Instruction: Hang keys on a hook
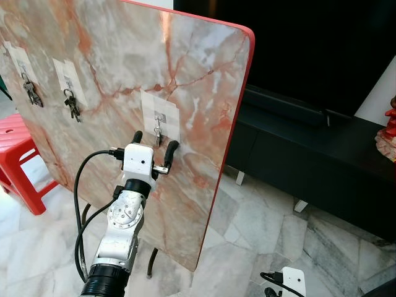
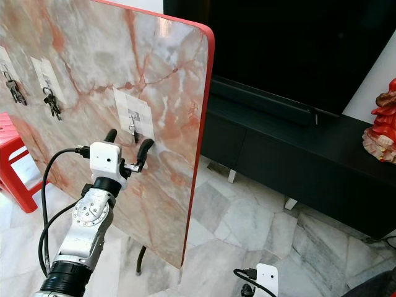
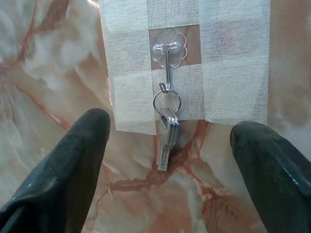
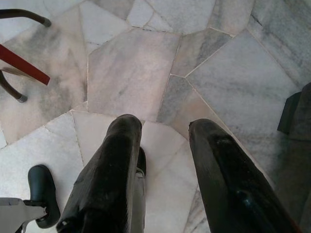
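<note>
two black fingers of the left gripper (image 1: 154,145) stand wide apart and hold nothing, raised in front of the upright marble-patterned board (image 1: 204,93). between their tips, a little beyond them, the keys (image 3: 166,145) hang on a silver ring from the hook (image 3: 167,58), clear of both fingers (image 3: 68,165). the hook is a clear plastic stick-on piece with a thin metal wire, fixed to the board inside a frame of pale tape (image 3: 233,63). the keys rest flat against the board just below the tape's lower edge.

farther left on the same board two more bunches of keys hang on taped hooks: a middle bunch (image 1: 72,104) and a leftmost bunch (image 1: 31,91). the board has a red rim and stands tilted on thin dark legs over a pale marble floor (image 1: 260,229). a red plastic stool (image 1: 21,161) sits at the far left beside the board. to the right a low black tv cabinet (image 1: 309,161) runs along the wall, with a red figurine (image 2: 383,120) on its right end.

the right gripper (image 4: 165,145) hangs low over the floor tiles, its fingers narrowly parted and holding nothing.
</note>
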### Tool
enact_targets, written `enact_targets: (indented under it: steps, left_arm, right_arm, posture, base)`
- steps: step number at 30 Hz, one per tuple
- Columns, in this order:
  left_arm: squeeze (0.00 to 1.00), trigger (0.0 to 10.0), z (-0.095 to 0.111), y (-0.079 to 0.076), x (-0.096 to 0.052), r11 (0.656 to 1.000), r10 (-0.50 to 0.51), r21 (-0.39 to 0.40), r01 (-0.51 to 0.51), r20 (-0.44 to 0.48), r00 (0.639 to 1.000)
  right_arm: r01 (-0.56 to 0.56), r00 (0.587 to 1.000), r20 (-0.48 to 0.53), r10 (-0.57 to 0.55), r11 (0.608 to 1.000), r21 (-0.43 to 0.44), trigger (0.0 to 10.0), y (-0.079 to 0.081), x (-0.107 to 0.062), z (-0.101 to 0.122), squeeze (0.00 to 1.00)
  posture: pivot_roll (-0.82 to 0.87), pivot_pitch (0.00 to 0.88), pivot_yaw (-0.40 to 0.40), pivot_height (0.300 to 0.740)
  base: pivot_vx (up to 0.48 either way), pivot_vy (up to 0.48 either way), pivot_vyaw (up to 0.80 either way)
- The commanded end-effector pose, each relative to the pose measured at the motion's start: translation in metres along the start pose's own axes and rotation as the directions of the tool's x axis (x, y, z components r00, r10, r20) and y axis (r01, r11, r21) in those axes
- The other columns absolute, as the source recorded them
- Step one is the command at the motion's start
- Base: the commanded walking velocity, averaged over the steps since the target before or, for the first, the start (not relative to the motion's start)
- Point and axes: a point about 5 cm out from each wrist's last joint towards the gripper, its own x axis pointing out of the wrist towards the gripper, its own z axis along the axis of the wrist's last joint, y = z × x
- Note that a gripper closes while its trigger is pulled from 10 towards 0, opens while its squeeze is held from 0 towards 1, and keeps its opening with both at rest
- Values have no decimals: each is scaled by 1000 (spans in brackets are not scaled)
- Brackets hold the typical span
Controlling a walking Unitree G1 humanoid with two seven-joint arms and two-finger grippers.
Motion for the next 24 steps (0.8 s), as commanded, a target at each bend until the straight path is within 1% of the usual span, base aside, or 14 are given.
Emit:
enact_targets:
  steps: [1, 5, 7, 8, 10, 11, 12, 14, 16, 18, 21, 22, 23, 24]
  left_arm:
    - [0, 10000, -1, 0, -8, 1000, -2, -26, 2, 8, 1000]
    - [0, 10000, -11, 5, -23, 1000, 1, 0, -1, -16, 1000]
    - [0, 10000, -25, 12, -40, 1000, 10, 19, -8, -86, 996]
    - [0, 10000, -25, 12, -40, 1000, 10, 19, -8, -86, 996]
    - [0, 10000, -43, 17, -55, 1000, 16, 19, -13, -175, 985]
    - [0, 10000, -59, 20, -64, 1000, 21, 2, -21, -256, 966]
    - [0, 10000, -82, 26, -80, 998, 42, -22, -54, -373, 927]
    - [0, 10000, -93, 31, -90, 996, 64, -25, -83, -425, 903]
    - [0, 10000, -113, 38, -108, 991, 100, -24, -132, -521, 847]
    - [0, 10000, -135, 42, -131, 988, 110, -10, -153, -645, 756]
    - [0, 10000, -156, 43, -162, 987, 104, -1, -163, -765, 636]
    - [0, 10000, -165, 42, -182, 982, 108, 1, -189, -824, 556]
    - [0, 10000, -168, 42, -190, 981, 109, 8, -192, -846, 523]
    - [0, 10000, -168, 42, -190, 981, 109, 8, -192, -846, 523]
  right_arm:
    - [7, 1000, -11, -8, 1000, -12, 10000, -4, 0, -2, 0]
    - [7, 1000, -9, -7, 1000, -11, 10000, -3, 0, -1, 0]
    - [7, 1000, -9, -7, 1000, -11, 10000, -4, 0, -1, 0]
    - [7, 1000, -9, -7, 1000, -11, 10000, -4, 0, -1, 0]
    - [7, 1000, -9, -7, 1000, -12, 10000, -4, 0, -1, 0]
    - [7, 1000, -10, -7, 1000, -13, 10000, -3, 0, -1, 0]
    - [6, 1000, -10, -6, 1000, -15, 10000, -3, 0, 0, 0]
    - [6, 1000, -10, -6, 1000, -16, 10000, -3, 0, 0, 0]
    - [6, 1000, -9, -6, 1000, -16, 10000, -3, 0, 0, 0]
    - [6, 1000, -10, -6, 1000, -18, 10000, -3, 0, 0, 0]
    - [7, 1000, -11, -7, 1000, -22, 10000, -3, 0, 0, 0]
    - [8, 1000, -13, -8, 1000, -23, 10000, -3, 0, 0, 0]
    - [8, 1000, -13, -8, 1000, -23, 10000, -3, 0, 0, 0]
    - [8, 1000, -13, -8, 1000, -23, 10000, -3, 0, 0, 0]
  posture:
    - [62, 0, -120, 740]
    - [65, 0, -118, 740]
    - [69, 0, -117, 740]
    - [69, 0, -117, 740]
    - [75, 0, -119, 740]
    - [75, 0, -119, 740]
    - [74, 0, -118, 740]
    - [74, 0, -118, 740]
    - [67, 0, -117, 740]
    - [67, 0, -117, 740]
    - [72, 0, -118, 740]
    - [64, 0, -117, 740]
    - [64, 0, -117, 740]
    - [64, 0, -117, 740]
  base:
    - [0, 0, 0]
    - [0, 0, 0]
    - [0, 0, 0]
    - [0, 0, 0]
    - [0, 0, 0]
    - [0, 0, 0]
    - [0, 0, 0]
    - [0, 0, 0]
    - [0, 0, 0]
    - [0, 0, 0]
    - [0, 0, 0]
    - [0, 0, 0]
    - [0, 0, 0]
    - [0, 0, 0]
